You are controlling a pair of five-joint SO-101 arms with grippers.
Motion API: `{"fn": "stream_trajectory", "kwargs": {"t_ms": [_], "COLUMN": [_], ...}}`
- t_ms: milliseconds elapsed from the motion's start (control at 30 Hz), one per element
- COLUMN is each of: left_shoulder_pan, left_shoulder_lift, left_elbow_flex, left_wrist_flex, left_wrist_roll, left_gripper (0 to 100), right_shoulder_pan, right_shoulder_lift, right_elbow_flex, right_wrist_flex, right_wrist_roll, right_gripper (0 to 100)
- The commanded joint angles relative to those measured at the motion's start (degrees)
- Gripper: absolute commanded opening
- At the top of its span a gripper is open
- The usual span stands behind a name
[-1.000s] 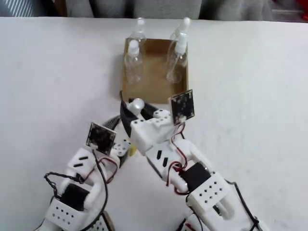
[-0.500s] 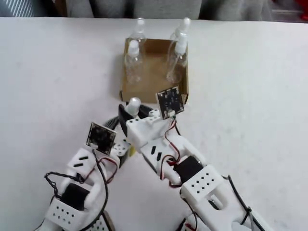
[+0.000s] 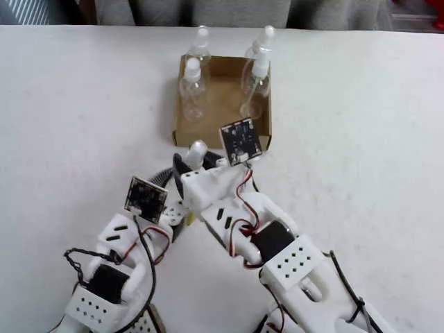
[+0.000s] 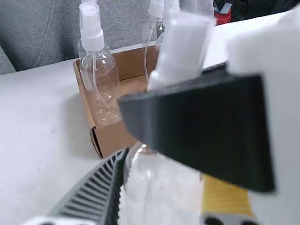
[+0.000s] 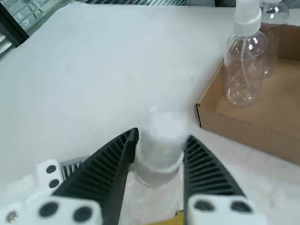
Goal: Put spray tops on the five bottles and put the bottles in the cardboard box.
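currently, item by item.

- cardboard box point(image 3: 222, 121): open, upper centre of the high view, on the white table point(image 3: 361, 125).
- front bottles: left front bottle point(image 3: 190, 90) and right front bottle point(image 3: 254, 89), both clear and upright inside the box, each with a white spray top on.
- rear bottles: left rear bottle point(image 3: 200, 43) and right rear bottle point(image 3: 261, 43), capped and upright at the box's far edge. whether they stand inside it or just behind cannot be told.
- fifth bottle point(image 4: 154, 197): clear, just below the box's near wall in the high view, under the right arm. the left gripper point(image 4: 168, 180) is clasped around its body.
- loose spray top point(image 5: 160, 129): sits over the fifth bottle's neck. the right gripper point(image 5: 161, 140) is clenched on it, one ribbed finger on each side.
- change: over the last second the right arm's camera board point(image 3: 241, 141) has swung from the box's lower right corner toward the upper left, and now sits over the near wall. the loose spray top has barely shifted. the left arm, the box and the four capped bottles are as before.
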Motion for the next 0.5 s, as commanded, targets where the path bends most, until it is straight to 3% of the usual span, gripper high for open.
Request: {"fn": "stream_trajectory", "kwargs": {"t_ms": [0,467], "left_shoulder_pan": [0.66,0.66], "left_shoulder_lift": [-1.54,-1.54], "left_elbow_flex": [-0.26,-0.26], "left_wrist_flex": [-0.09,-0.09], "left_wrist_roll": [0.44,0.44], "left_gripper": [10,10], "right_shoulder_pan": [-0.57,-0.48], "right_shoulder_lift": [0.22,-0.31], "right_elbow_flex": [-3.34,-5.01], "right_wrist_flex": [1.54,1.89], "right_wrist_roll": [0.35,0.35], "right_gripper": [16.9,17.4]}}
